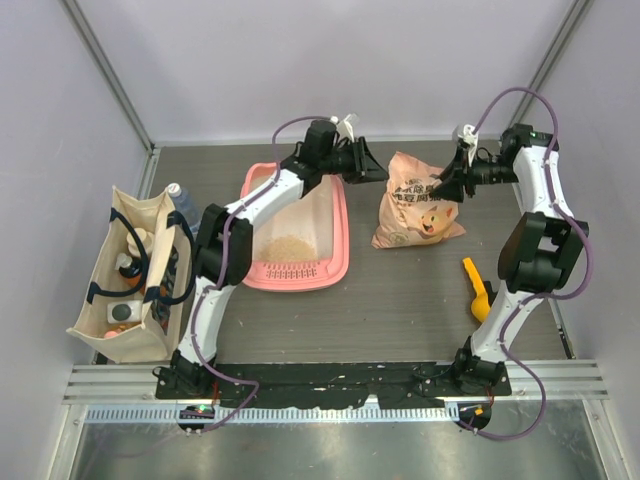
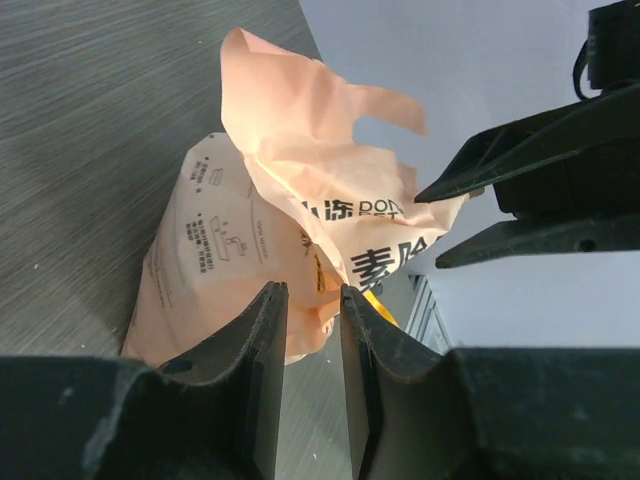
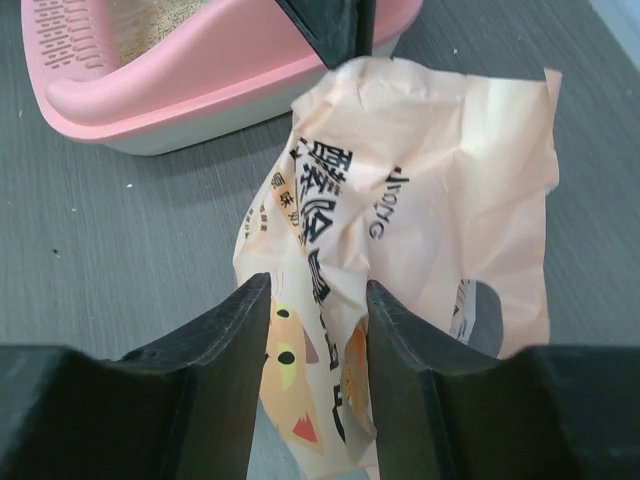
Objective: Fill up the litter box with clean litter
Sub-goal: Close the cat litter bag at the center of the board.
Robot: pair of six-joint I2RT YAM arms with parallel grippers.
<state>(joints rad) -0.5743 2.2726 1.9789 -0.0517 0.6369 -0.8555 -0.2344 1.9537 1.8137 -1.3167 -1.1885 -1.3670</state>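
Note:
The pink litter box (image 1: 341, 238) lies left of centre with a low pile of tan clean litter (image 1: 290, 247) on its floor; its rim (image 3: 200, 80) and litter (image 3: 150, 20) also show in the right wrist view. The peach bag (image 1: 415, 205) with a cartoon cat stands crumpled right of the box. My left gripper (image 1: 378, 172) hovers at the bag's top left, jaws slightly apart (image 2: 312, 290) and nothing between them. My right gripper (image 1: 440, 190) is over the bag's top, open (image 3: 315, 285), with the bag (image 3: 400, 200) showing through the gap.
A yellow-orange scoop (image 1: 478, 290) lies on the table by the right arm. A beige tote bag (image 1: 125, 290) full of items stands at the left, with a bottle (image 1: 180, 200) behind it. Walls close off the back and sides.

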